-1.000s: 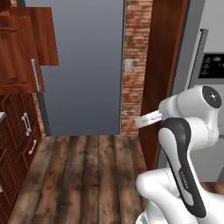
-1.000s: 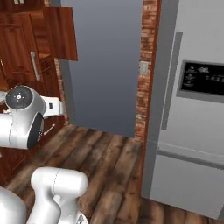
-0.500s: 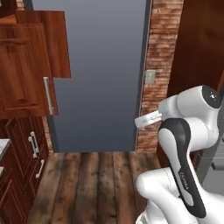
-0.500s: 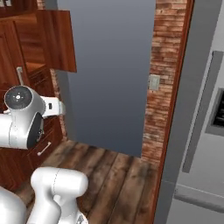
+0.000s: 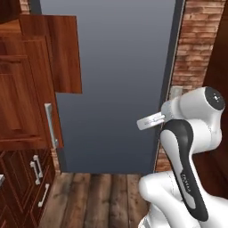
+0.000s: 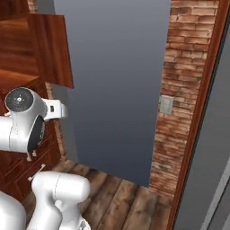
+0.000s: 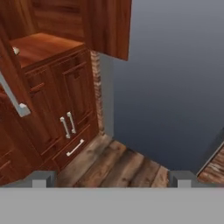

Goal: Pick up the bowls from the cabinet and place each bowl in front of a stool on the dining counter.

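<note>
The tall reddish-brown cabinet (image 5: 24, 98) stands at the left, with an upper door (image 5: 62, 53) swung open toward the room. It also appears at the left in the right base view (image 6: 27, 58). The hand view looks down on a wood-lined ledge of the cabinet (image 7: 43, 48) and on panelled doors with silver handles below it. My gripper (image 7: 112, 179) is open, its fingertips (image 7: 43, 178) far apart with nothing between them, still well off from the cabinet. My arm is folded close to the base. A bit of a bowl shows on the ledge; the stools and the dining counter are out of view.
A flat grey wall panel (image 5: 120, 80) lies straight ahead. A brick pillar (image 6: 184, 90) with a light switch (image 6: 166, 104) stands to its right, then a grey appliance side (image 6: 215, 170). Wood plank floor (image 5: 98, 200) runs below. Low cabinet doors with silver handles (image 5: 38, 176) sit at the lower left.
The whole picture has shifted: the base has swung left and closer, so the cabinet has grown at the left and the grey appliance has slid off to the right. The gripper stays open.
</note>
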You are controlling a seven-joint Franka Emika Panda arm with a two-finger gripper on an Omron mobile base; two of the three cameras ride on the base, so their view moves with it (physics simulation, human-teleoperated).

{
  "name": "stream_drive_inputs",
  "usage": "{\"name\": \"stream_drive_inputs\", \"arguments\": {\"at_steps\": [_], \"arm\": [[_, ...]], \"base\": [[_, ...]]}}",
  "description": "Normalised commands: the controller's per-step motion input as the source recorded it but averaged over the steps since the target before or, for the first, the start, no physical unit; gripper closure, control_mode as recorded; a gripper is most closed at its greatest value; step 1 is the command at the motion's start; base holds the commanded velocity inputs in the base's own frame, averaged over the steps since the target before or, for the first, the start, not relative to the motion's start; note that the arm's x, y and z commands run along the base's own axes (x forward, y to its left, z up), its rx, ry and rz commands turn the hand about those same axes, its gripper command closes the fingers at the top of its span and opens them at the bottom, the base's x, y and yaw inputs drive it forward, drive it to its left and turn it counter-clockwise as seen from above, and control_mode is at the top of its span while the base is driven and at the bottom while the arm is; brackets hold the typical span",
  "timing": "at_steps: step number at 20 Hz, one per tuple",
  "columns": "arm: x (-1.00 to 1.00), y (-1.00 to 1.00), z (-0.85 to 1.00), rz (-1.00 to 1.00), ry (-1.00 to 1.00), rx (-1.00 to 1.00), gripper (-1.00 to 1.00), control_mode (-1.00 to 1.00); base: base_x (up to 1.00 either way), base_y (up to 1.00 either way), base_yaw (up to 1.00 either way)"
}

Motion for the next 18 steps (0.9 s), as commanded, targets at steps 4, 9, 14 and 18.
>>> {"name": "stream_drive_inputs", "arguments": {"at_steps": [4,9,14,18], "arm": [[0.0,0.0,0.0,0.0,0.0,0.0,-1.0,1.0],[0.0,0.0,0.0,0.0,0.0,0.0,-1.0,1.0],[0.0,0.0,0.0,0.0,0.0,0.0,-1.0,1.0],[0.0,0.0,0.0,0.0,0.0,0.0,-1.0,1.0]], "base": [[0.95,0.02,0.29],[0.96,0.34,0.33],[0.66,0.46,0.36],[0.29,0.5,0.32]]}}
